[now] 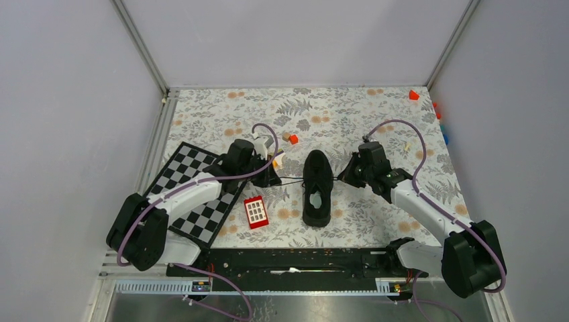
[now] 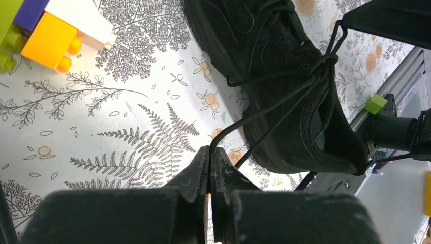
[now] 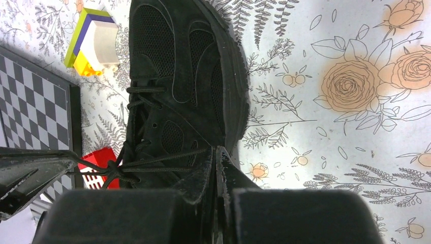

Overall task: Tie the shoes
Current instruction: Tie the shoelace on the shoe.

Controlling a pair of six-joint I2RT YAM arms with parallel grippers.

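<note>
Top external | left claw [image 1: 276, 177], right claw [image 1: 344, 176] pinching laces [image 2: 319, 61] | sneaker [image 1: 317, 173] between, walls [image 1: 67, 100] far

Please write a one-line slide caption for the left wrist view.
The shut left gripper holds a black lace drawn out from the black shoe.

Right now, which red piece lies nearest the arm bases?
The flat red tile with white squares, between chessboard and sneaker; the others sit farther back.
</note>
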